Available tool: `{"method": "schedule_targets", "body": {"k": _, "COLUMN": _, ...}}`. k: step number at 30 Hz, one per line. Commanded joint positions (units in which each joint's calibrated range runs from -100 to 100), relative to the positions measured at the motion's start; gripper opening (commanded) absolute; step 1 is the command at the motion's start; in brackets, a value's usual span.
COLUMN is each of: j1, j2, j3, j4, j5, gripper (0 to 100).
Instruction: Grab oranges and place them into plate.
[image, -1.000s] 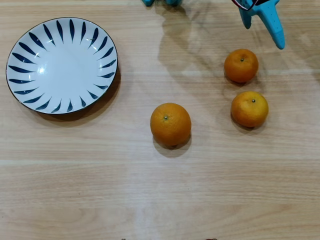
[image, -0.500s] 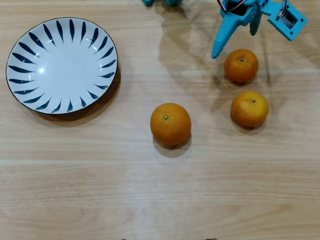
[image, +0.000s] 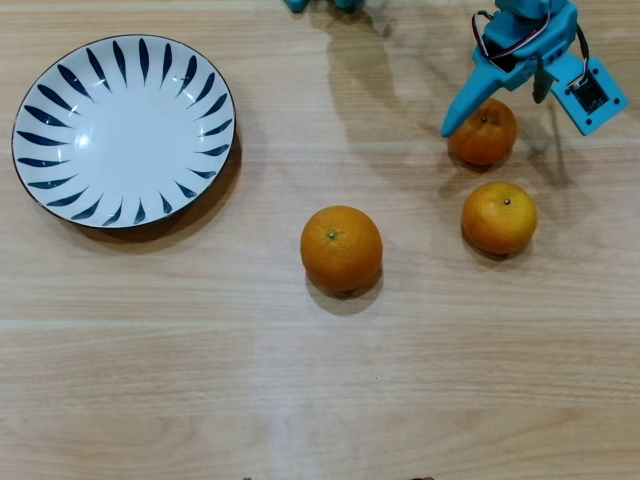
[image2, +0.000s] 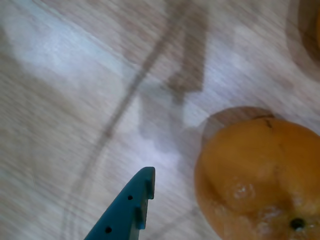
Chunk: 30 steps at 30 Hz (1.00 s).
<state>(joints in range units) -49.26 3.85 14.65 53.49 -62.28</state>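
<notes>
Matt wood-grain table (image: 200, 380), glossy plate (image: 60, 95)

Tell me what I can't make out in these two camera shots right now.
- Turquoise two-finger hand: the overhead view shows one pointed finger; the other shows only in part to its right, but the hand is open.
- Round orange citrus fruit under the hand: its upper-left edge is covered by a finger in the overhead view, and the frame edges crop it in the wrist view.
- Wrist view is blurred; only one fingertip shows.

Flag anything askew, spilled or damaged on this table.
Nothing stands out. The plate sits flat and empty; three oranges rest whole on the wood. The gripper hangs over the top-right one.
</notes>
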Motion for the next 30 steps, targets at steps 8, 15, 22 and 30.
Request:
{"method": "schedule_targets", "body": {"k": 8, "j1": 2.57, "j2": 4.69, "j3": -0.66, "j4": -0.67, "j5": -0.23, "gripper": 52}}
{"method": "schedule_targets", "body": {"k": 15, "j1": 3.54, "j2": 5.02, "j3": -0.57, "j4": -0.50, "j5": -0.23, "gripper": 34}}
{"method": "schedule_targets", "body": {"k": 22, "j1": 3.62, "j2": 5.02, "j3": -0.57, "j4": -0.50, "j5": -0.23, "gripper": 35}}
{"method": "schedule_targets", "body": {"k": 30, "j1": 5.31, "j2": -0.22, "j3": -1.93, "j4": 3.62, "j5": 0.39, "gripper": 35}}
